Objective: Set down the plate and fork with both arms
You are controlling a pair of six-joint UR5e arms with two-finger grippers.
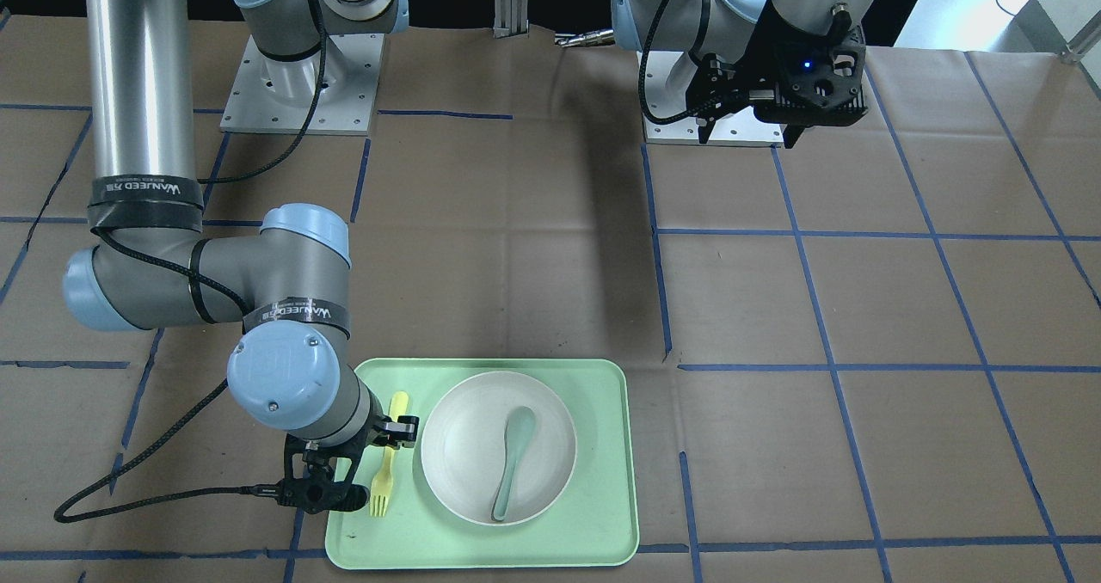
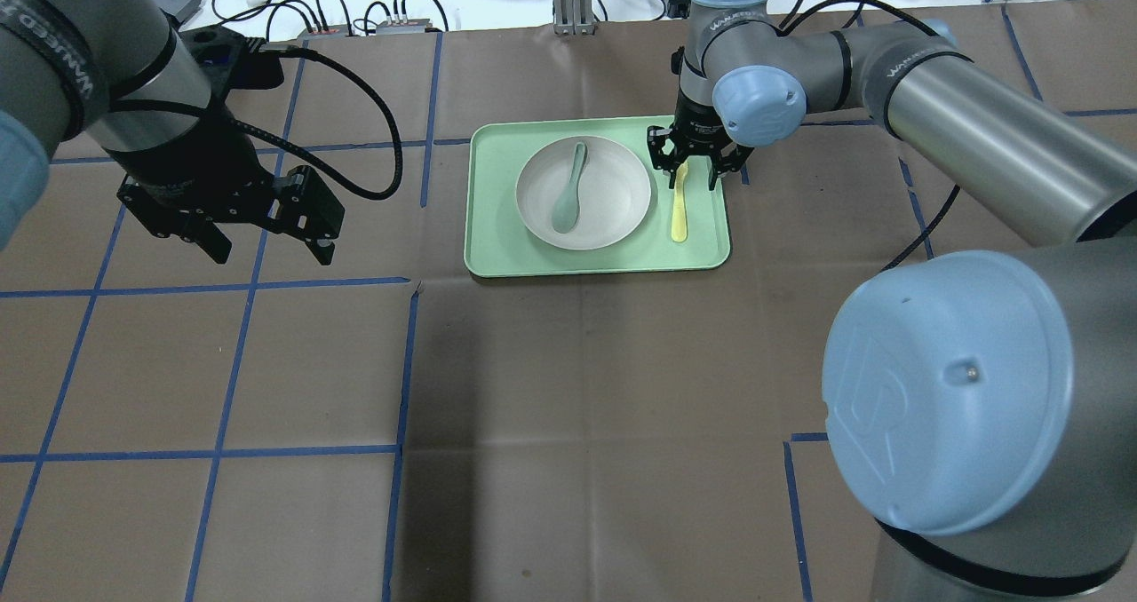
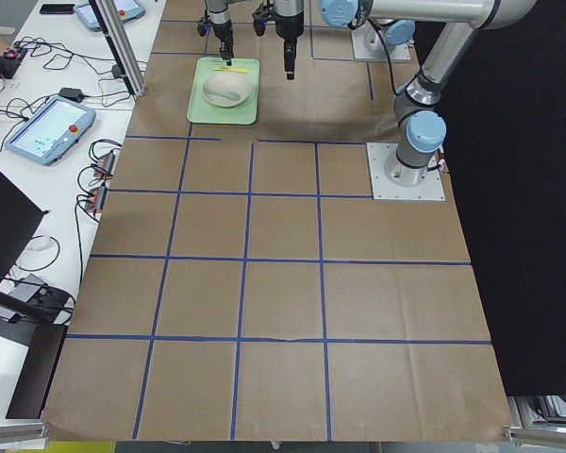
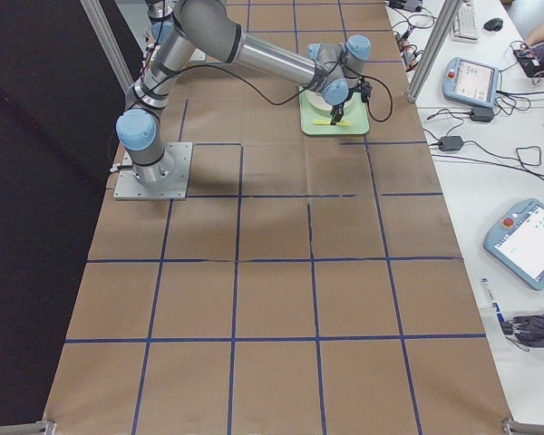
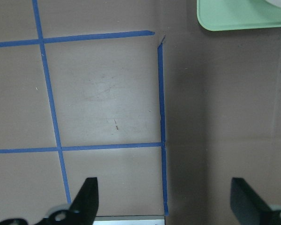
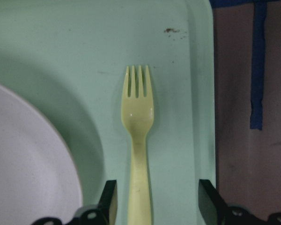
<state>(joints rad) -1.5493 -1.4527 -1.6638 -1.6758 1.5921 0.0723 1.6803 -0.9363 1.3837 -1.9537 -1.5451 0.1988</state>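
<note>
The right gripper (image 2: 684,170) is hanging low over the pale green tray (image 2: 497,256) with its 2 fingers spread wide and gripping nothing. The fork (image 6: 138,122) is lying flat on the tray directly under this gripper. Its handle is running between the 2 fingers with a gap on each side, and its tines are pointing ahead of the fingertips in the wrist view. The finger on the plate side is sitting closer to the handle than the other one.

The plate (image 2: 613,194) is resting on the tray just beside this gripper, on the robot's left of it, and a grey-green spoon (image 2: 568,198) is lying inside the plate. The tray's raised edge is running just past the gripper's other finger.

The left gripper (image 2: 271,251) is hovering above the brown table (image 2: 577,407), jaws wide apart and holding nothing. The tray is sitting well apart from it, ahead and to its right, with only 1 corner showing in its wrist view.
</note>
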